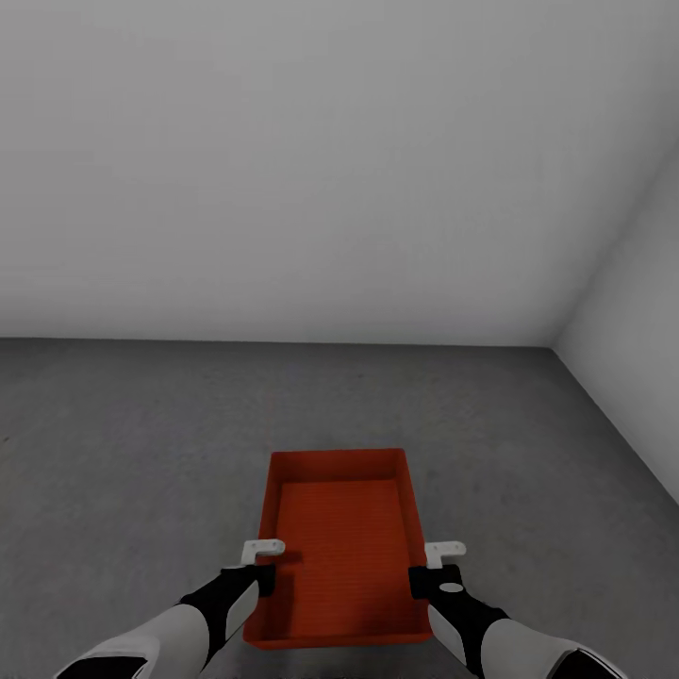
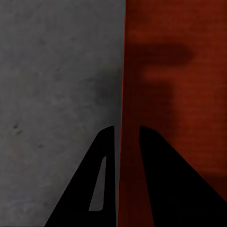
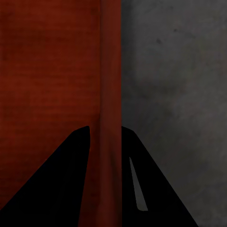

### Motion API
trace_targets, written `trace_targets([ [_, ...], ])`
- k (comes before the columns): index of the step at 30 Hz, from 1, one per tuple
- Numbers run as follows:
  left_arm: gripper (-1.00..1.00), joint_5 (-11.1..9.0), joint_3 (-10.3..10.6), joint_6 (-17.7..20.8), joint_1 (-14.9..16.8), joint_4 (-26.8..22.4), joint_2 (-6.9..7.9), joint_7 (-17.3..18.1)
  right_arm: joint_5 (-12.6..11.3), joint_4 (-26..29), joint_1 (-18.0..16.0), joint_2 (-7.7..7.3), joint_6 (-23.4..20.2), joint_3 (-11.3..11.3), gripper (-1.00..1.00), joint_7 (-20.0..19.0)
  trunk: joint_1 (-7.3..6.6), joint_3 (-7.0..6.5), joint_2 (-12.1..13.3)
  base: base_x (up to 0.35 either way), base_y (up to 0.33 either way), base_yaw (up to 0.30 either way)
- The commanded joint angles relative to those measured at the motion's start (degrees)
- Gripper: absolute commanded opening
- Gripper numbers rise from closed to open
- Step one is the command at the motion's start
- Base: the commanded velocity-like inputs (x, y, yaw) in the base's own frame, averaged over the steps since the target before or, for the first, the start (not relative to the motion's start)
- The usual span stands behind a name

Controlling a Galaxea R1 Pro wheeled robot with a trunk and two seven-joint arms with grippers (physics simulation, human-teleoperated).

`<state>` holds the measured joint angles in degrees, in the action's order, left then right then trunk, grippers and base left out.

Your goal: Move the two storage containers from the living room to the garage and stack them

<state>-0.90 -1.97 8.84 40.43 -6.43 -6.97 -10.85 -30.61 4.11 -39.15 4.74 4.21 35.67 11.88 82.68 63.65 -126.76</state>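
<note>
Over on the left, the left arm reaches forward and down from the bottom corner of the head view, white forearm, black wrist, and the left gripper (image 1: 262, 564) sits right at the left long wall of the storage container (image 1: 341, 556). In the left wrist view its two dark fingers (image 2: 101, 179) straddle that thin orange-red wall (image 2: 122, 94), one finger outside over the concrete, one inside over the tub's ribbed bottom, with the wall pinched between them: clamped on the wall.

In the middle, the container lies open side up, long axis pointing away from the robot, over the dark grey floor (image 1: 123, 443) of the garage; whether it rests on the concrete or hangs just above it, I cannot tell. Plain white walls (image 1: 311, 160) stand behind, meeting in a corner at the right.

On the right, the mirror picture: the right arm comes in from the bottom corner, right gripper (image 1: 426, 566) at the right long wall. The right wrist view shows its fingers (image 3: 61, 184) either side of the wall (image 3: 111, 85), closed onto it.
</note>
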Motion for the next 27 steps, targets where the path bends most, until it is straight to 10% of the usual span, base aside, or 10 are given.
trace_targets([
  [1,-1.00,1.25,1.18,0.39,-0.01,-0.34,0.91,-1.19,-1.21,-1.48,-0.05,-0.08,0.36,-1.24,-1.00,0.86,0.21,0.32,-0.43,0.000,0.000,0.000],
  [9,-1.00,1.25,1.18,0.39,-0.01,-0.35,0.91,-1.19,-1.21,-1.48,-0.05,-0.08,0.36,-1.25,-1.00,0.86,1.97,2.48,-3.64,0.000,0.000,0.000],
  [27,-1.00,1.35,1.12,0.31,-0.01,-0.48,0.99,-1.19,-1.14,-1.39,-0.05,-0.12,0.36,-1.22,-1.00,0.72,1.97,2.78,-3.64,0.000,0.000,0.000],
])
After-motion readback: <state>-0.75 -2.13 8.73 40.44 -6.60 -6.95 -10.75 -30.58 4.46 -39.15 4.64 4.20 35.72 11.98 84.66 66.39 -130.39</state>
